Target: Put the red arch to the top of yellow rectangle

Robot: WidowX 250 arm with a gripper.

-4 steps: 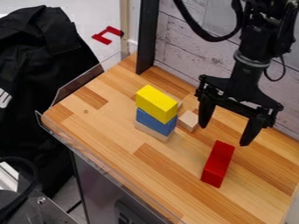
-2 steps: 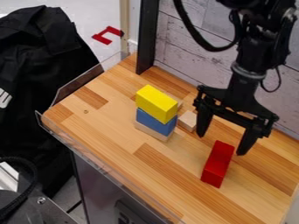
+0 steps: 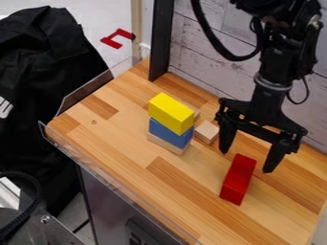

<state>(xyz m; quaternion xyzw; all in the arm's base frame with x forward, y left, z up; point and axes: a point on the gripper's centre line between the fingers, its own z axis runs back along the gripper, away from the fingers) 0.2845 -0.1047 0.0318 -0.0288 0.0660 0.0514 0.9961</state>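
Note:
My gripper (image 3: 246, 161) hangs open at the right of the camera view, its two fingertips spread to either side of the far end of the red block (image 3: 238, 180). That block lies lengthwise on the wooden table, and nothing is held. It looks like a plain long block from here; I cannot tell whether it has an arch cut-out. To the left stands a stack: the yellow rectangle (image 3: 170, 114) on top, a blue block (image 3: 170, 133) under it and a natural wood block (image 3: 167, 144) at the bottom.
A small wooden cube (image 3: 206, 132) sits between the stack and my gripper, with another wooden piece partly behind the stack. A clear raised edge (image 3: 115, 180) borders the table (image 3: 121, 139) at the left. A black post (image 3: 161, 40) and a plank wall stand behind.
My gripper has come down lower toward the far end of the red block, with a slight sideways shift. The blocks have stayed where they were.

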